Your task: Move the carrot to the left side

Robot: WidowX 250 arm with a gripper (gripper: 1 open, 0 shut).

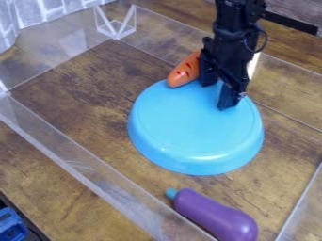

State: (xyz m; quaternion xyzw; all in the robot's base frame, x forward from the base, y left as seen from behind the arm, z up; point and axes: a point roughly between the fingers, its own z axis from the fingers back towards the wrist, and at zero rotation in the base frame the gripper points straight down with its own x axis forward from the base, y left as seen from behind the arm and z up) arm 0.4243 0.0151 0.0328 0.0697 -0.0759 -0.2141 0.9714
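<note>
Your black, boxy gripper (221,87) pointed steeply down at the far rim of the smooth, glossy round blue plate (195,132), its jaws spread wide with nothing between them. The carrot (186,69), a stubby orange plastic cone with dark stripes, lay over the grained dark wooden table (75,104) with its tip on the plate's far-left rim, just beside your gripper at its nine o'clock side. A rounded purple eggplant (217,216) with a teal stem end lay at the plate's six o'clock. Clear acrylic walls (56,141) enclosed the surface.
</note>
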